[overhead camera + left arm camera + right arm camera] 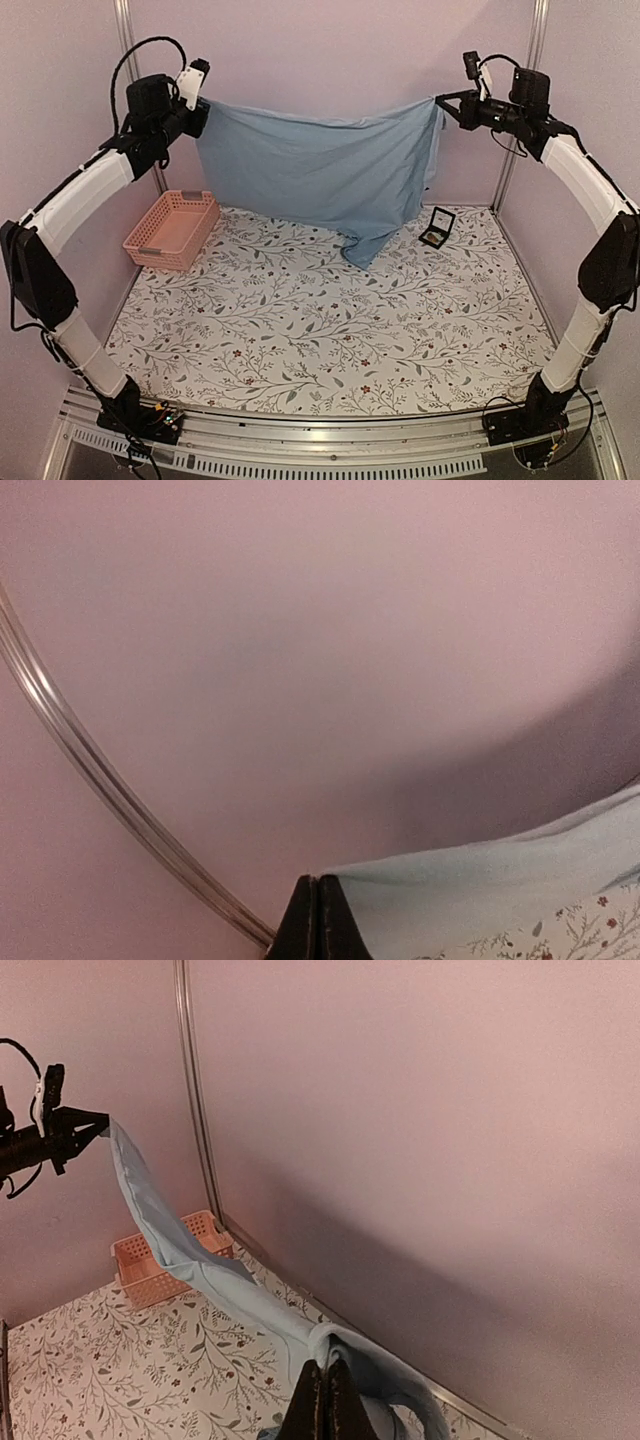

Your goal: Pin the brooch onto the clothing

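Left gripper (203, 110) and right gripper (441, 100) each clamped on a shirt (320, 165) corner, stretched at the back; brooch (433, 238) seemingly in open case (444, 216) on table (330, 340); pull apart further and cloth may slip; you've no free gripper for the brooch.

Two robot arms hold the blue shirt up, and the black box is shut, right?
No: the black box is open, lid up, as the top view shows. The left gripper and right gripper do hold the blue shirt up.

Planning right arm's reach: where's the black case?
Top view: open black case far right on the table, just right of the hanging blue shirt.
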{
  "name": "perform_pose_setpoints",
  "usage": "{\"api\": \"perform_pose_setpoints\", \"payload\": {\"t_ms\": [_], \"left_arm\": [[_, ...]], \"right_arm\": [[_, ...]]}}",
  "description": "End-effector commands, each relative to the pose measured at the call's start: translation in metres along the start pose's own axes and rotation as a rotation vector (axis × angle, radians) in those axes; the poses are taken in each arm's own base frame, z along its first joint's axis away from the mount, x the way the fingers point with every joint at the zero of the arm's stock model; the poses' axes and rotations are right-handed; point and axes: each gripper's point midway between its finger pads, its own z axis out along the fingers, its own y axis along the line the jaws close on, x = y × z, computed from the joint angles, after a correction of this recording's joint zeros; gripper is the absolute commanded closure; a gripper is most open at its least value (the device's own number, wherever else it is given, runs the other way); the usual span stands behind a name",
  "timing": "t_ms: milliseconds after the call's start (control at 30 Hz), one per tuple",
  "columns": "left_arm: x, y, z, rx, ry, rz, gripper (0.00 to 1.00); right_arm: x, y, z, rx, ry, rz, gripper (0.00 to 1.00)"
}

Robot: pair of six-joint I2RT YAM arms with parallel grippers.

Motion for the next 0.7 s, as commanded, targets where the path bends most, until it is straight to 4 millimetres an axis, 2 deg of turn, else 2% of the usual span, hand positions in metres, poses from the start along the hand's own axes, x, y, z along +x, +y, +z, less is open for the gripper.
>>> {"api": "perform_pose_setpoints", "payload": {"t_ms": [0, 67, 133, 167, 200, 267, 300, 433, 500, 533, 600, 667], "left_arm": [[0.076, -0.039, -0.031, 0.099, 0.211, -0.104, 1.00], [0.105, -0.063, -0.056, 0.168, 0.260, -0.227, 1.00], [0.131, -0.089, -0.084, 0.220, 0.292, -0.354, 1.00], [0.136, -0.096, -0.102, 0.228, 0.287, -0.396, 1.00], [0.152, -0.111, -0.116, 0.231, 0.315, -0.406, 1.00], [0.169, -0.124, -0.148, 0.213, 0.342, -0.408, 1.00], [0.181, -0.129, -0.161, 0.200, 0.370, -0.410, 1.00], [0.224, -0.137, -0.203, 0.177, 0.487, -0.475, 1.00], [0.234, -0.138, -0.217, 0.179, 0.505, -0.506, 1.00], [0.239, -0.138, -0.222, 0.178, 0.511, -0.523, 1.00], [0.246, -0.141, -0.229, 0.194, 0.520, -0.544, 1.00], [0.249, -0.145, -0.233, 0.213, 0.530, -0.548, 1.00]], "right_arm": [[0.088, 0.066, -0.016, -0.114, 0.224, 0.006, 1.00], [0.144, 0.117, -0.023, -0.184, 0.340, -0.006, 1.00], [0.187, 0.163, -0.042, -0.243, 0.421, -0.001, 1.00], [0.214, 0.179, -0.048, -0.261, 0.482, 0.043, 1.00], [0.241, 0.197, -0.057, -0.283, 0.549, 0.086, 1.00], [0.288, 0.227, -0.075, -0.319, 0.680, 0.188, 1.00], [0.308, 0.245, -0.085, -0.337, 0.741, 0.258, 1.00], [0.363, 0.309, -0.123, -0.398, 0.943, 0.419, 1.00], [0.389, 0.324, -0.142, -0.351, 1.068, 0.485, 1.00], [0.401, 0.329, -0.153, -0.333, 1.122, 0.504, 0.96], [0.426, 0.333, -0.176, -0.275, 1.230, 0.555, 0.80], [0.443, 0.328, -0.198, -0.180, 1.335, 0.592, 0.68]]}}
